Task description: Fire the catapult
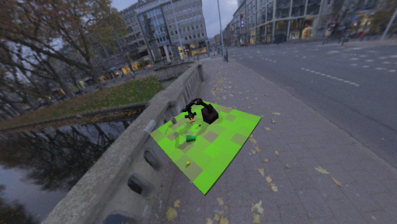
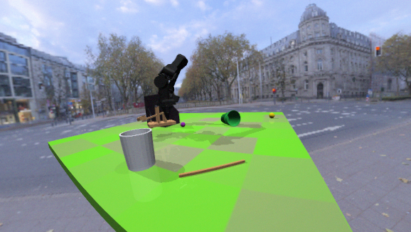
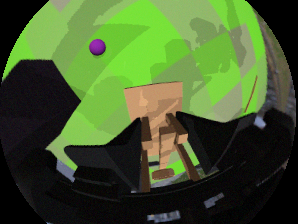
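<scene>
Gripping the catapult [image 1: 191, 120] [image 2: 163, 123] [image 3: 156, 97]: gripper [image 1: 191, 117] [image 3: 158, 117] is about half open, fingers closed on the wooden frame from both sides. Fingertips don't read in the exterior view, black on black. Can't tell if the catapult base touches the mat [image 1: 221, 144] [image 2: 178, 208] [image 3: 150, 25]. Purple ball [image 1: 199, 125] [image 2: 183, 124] [image 3: 97, 47] is on the mat near the catapult, not loaded. Black arm base block [image 1: 209, 115] [image 2: 151, 103] [image 3: 35, 95] is close by too. Green cup [image 1: 191, 138] [image 2: 230, 118] lies on its side, mouth toward the exterior camera. Mug [image 1: 173, 120] [image 2: 138, 151], light grey in these views, stands upright, open end up, well apart from the ball. Thin brown stick [image 1: 166, 130] [image 2: 213, 169] [image 3: 251, 95] lies near the mug, not touching. Yellow ball [image 1: 188, 163] [image 2: 271, 115] sits farther out, near a mat edge, beyond the green cup.
</scene>
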`<move>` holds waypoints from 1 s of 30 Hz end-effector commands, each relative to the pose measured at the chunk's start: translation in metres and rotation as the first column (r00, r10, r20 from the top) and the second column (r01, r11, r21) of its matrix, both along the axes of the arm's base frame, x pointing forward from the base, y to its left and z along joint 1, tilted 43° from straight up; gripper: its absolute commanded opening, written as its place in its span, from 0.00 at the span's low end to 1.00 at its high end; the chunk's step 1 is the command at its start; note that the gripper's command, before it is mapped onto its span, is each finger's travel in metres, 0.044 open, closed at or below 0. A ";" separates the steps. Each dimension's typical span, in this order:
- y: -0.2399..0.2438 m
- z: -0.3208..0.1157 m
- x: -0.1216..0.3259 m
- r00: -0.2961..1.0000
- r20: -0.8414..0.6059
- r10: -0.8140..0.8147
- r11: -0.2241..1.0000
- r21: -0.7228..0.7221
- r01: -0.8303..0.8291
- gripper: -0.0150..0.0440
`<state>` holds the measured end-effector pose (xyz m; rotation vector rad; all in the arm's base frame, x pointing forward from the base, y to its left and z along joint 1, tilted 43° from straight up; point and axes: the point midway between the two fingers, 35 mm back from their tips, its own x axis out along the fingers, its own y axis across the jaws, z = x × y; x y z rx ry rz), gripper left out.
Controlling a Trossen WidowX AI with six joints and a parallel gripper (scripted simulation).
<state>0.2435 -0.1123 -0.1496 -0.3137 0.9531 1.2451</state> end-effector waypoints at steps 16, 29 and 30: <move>-0.015 -0.030 -0.005 0.998 -0.035 -0.049 0.999 0.011 0.049 0.25; -0.001 -0.046 -0.004 0.998 -0.036 -0.049 0.999 0.012 0.050 0.25; 0.000 -0.047 -0.004 0.998 -0.036 -0.050 0.999 0.012 0.050 0.25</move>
